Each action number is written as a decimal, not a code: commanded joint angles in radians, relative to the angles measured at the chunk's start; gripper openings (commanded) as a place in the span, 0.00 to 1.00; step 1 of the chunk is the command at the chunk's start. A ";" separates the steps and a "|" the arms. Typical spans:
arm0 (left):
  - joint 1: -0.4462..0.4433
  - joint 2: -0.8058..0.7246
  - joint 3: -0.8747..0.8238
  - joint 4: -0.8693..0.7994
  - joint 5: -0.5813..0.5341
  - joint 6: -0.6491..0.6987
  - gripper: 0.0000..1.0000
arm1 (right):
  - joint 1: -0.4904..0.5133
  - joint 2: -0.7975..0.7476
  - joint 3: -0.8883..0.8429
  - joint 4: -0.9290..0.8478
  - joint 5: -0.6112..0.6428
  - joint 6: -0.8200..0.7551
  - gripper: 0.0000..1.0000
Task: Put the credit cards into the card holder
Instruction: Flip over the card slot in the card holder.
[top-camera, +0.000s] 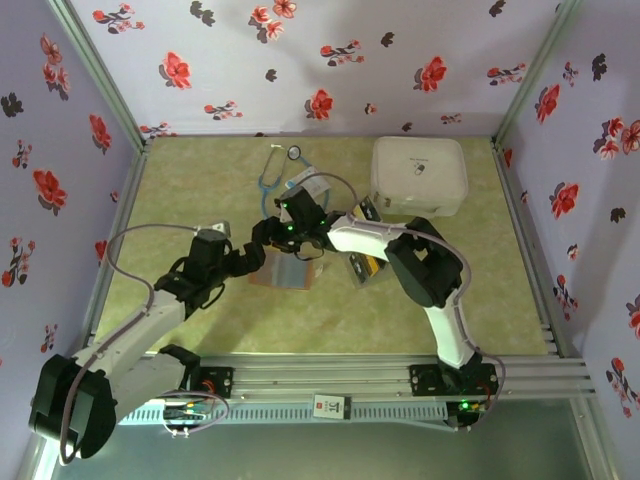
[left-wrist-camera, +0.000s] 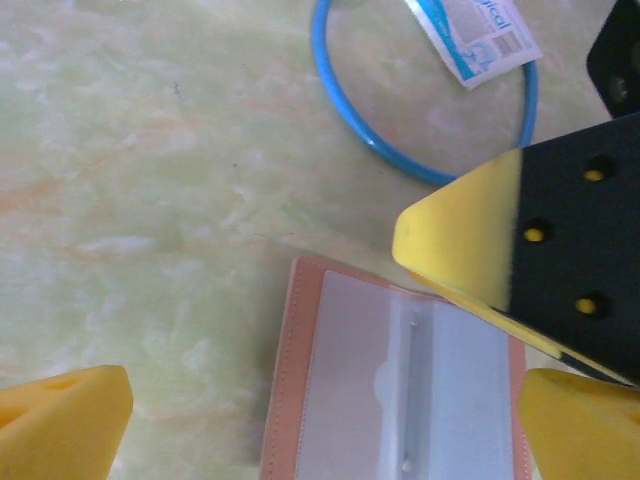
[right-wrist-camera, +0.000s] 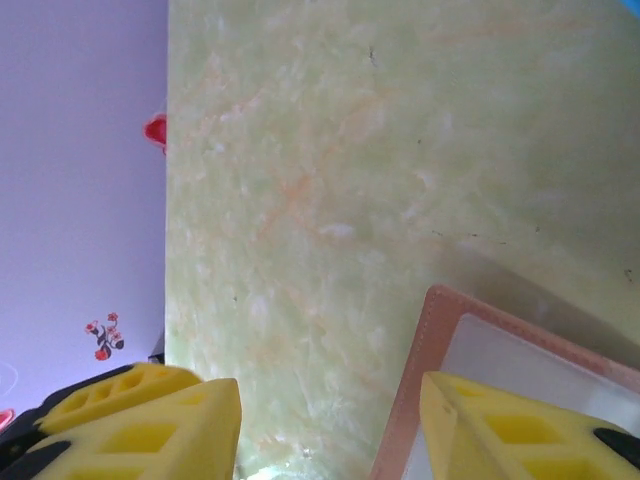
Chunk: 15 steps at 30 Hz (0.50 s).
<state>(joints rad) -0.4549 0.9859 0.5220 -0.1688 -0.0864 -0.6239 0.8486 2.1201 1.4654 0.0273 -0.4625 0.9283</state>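
The card holder (top-camera: 290, 272) lies open and flat on the green table, tan-brown with clear pockets (left-wrist-camera: 400, 380). My left gripper (left-wrist-camera: 320, 430) hovers over its left half, open wide, with nothing between the fingers; it reaches the holder from the left (top-camera: 258, 258). My right gripper (right-wrist-camera: 330, 430) comes from the right and stands open, with bare table between the fingers. Its right finger (right-wrist-camera: 510, 430) is over the holder's edge (right-wrist-camera: 415, 380) and looks yellow and black in the left wrist view (left-wrist-camera: 520, 240). The credit cards (top-camera: 363, 270) lie right of the holder, partly under the right arm.
A blue stethoscope (top-camera: 272, 175) lies beyond the holder, its tube looping close by (left-wrist-camera: 345, 110). A light-blue and white surgical packet (left-wrist-camera: 475, 35) sits next to it. A large white case (top-camera: 419, 176) stands at the back right. Floral walls enclose the table.
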 joint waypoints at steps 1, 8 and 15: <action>0.011 -0.020 0.002 0.035 -0.024 -0.032 1.00 | 0.021 0.052 0.018 -0.045 -0.022 0.002 0.50; 0.012 0.002 -0.002 0.032 -0.025 -0.028 1.00 | 0.017 0.017 0.051 -0.110 -0.037 -0.061 0.50; 0.012 0.065 0.025 0.010 -0.026 -0.019 1.00 | -0.022 -0.135 -0.046 -0.158 0.007 -0.131 0.50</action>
<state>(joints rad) -0.4511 1.0187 0.5262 -0.1425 -0.0868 -0.6437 0.8448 2.0991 1.4536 -0.1036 -0.4660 0.8547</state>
